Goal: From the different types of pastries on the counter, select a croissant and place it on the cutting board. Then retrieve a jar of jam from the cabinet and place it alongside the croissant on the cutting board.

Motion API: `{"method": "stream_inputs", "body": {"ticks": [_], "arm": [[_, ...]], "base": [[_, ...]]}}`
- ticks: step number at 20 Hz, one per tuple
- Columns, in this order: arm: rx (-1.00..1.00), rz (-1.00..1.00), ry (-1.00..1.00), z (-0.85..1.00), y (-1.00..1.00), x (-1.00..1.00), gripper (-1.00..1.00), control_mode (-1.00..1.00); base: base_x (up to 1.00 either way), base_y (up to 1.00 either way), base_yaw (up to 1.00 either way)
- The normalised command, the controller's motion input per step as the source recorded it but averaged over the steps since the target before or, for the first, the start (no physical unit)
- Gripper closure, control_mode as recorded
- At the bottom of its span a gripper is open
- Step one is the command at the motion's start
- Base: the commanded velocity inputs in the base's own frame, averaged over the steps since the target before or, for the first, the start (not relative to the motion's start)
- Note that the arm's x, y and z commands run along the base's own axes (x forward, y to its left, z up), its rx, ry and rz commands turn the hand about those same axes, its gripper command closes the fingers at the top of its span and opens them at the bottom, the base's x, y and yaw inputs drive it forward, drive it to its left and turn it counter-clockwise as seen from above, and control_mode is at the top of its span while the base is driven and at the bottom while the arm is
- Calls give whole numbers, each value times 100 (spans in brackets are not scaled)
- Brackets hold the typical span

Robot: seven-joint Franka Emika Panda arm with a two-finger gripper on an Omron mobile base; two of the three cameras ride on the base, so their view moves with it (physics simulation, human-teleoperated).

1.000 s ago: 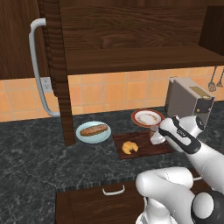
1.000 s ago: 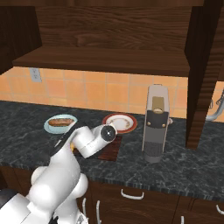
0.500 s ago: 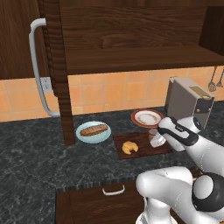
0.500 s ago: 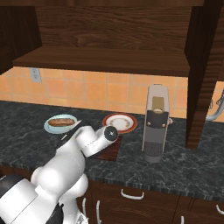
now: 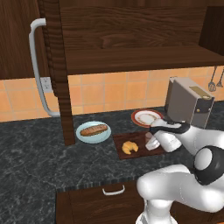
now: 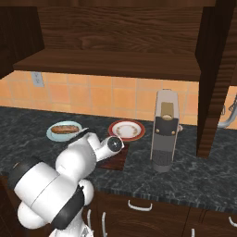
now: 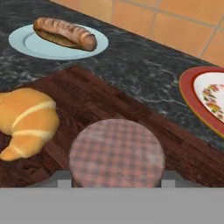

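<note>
The jar of jam (image 7: 117,153), seen from above as a checked pale lid, sits between my fingertips (image 7: 60,178); my gripper (image 7: 116,180) is shut on it. The jar (image 5: 152,142) is at the right end of the cutting board (image 5: 119,142), a dark reddish-brown rectangle on the counter (image 5: 39,157). I cannot tell whether it touches the wood. The golden croissant (image 7: 25,120) lies on the board (image 7: 109,103) just left of the jar, and it appears as the croissant (image 5: 129,147) in the left base view. My gripper (image 5: 153,139) points down over the board.
The baguette-shaped loaf (image 5: 93,129) lies on a pale blue plate (image 7: 27,45) left of the board. A red-rimmed plate (image 5: 146,117) sits behind the board, and a grey appliance (image 6: 165,130) stands to its right. The open cabinet door (image 5: 54,65) with its curved handle (image 5: 37,70) hangs at left.
My hand has come down and slightly left with the jar, closer to the cutting board. The croissant and the plates have not moved.
</note>
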Motion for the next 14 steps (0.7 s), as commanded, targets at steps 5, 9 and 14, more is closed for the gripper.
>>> {"method": "stream_inputs", "body": {"ticks": [5, 9, 14], "arm": [[0, 0, 0, 0, 0, 10, 100, -100], [7, 0, 0, -5, -3, 71, 100, -100], [1, 0, 3, -36, 0, -1, 100, -100]], "base": [[0, 0, 0], [0, 0, 0], [0, 0, 0]]}}
